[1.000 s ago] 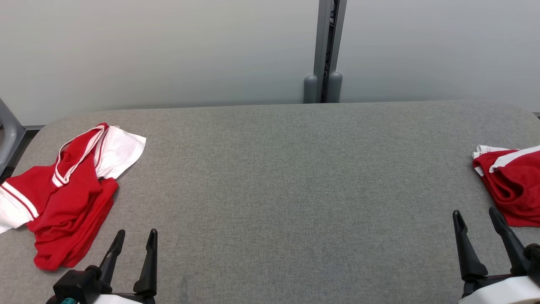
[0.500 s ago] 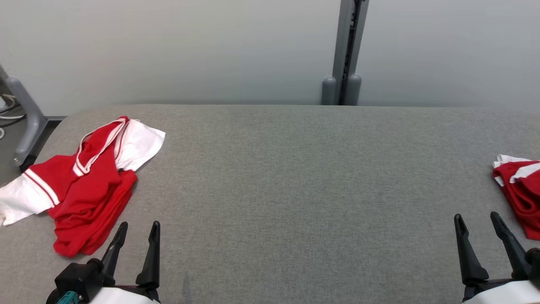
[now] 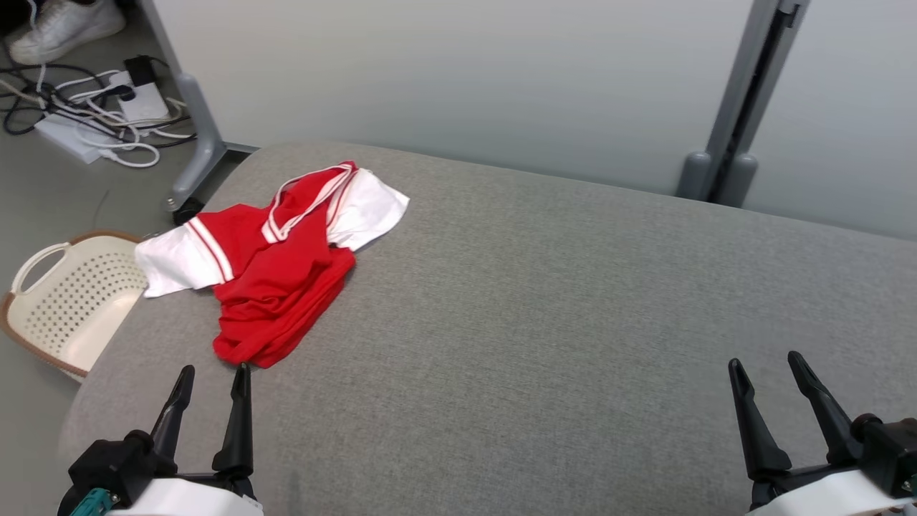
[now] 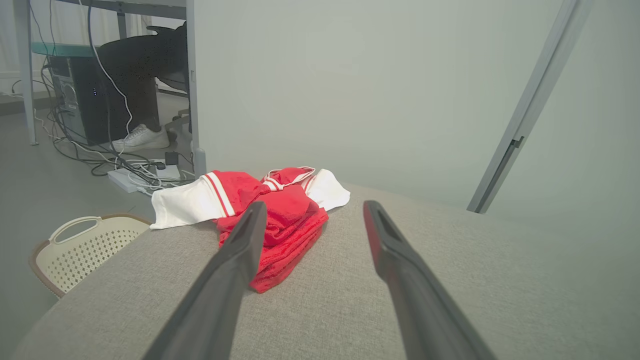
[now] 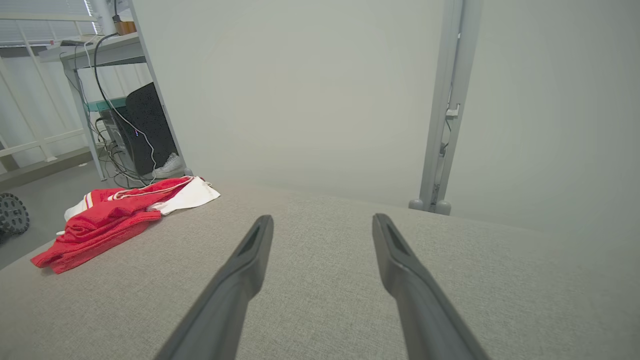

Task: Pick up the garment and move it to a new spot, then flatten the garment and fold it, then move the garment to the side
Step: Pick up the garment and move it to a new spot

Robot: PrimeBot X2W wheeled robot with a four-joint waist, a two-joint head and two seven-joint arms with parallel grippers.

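Garment [image 3: 279, 279] heaped; right-wrist view adds wheel [image 5: 11, 214], perhaps.

The left gripper [image 3: 215, 369] is sitting at seven o'clock in the head view. Its two dark fingers [image 3: 236, 423] are pointing toward twelve o'clock and standing wide apart, gripping nothing. The right gripper [image 3: 764, 358] is sitting at five o'clock, tilting slightly toward eleven o'clock, its jaws likewise spread and gripping nothing. Pale forearms [image 3: 824, 498] are showing beneath both grippers at six o'clock.
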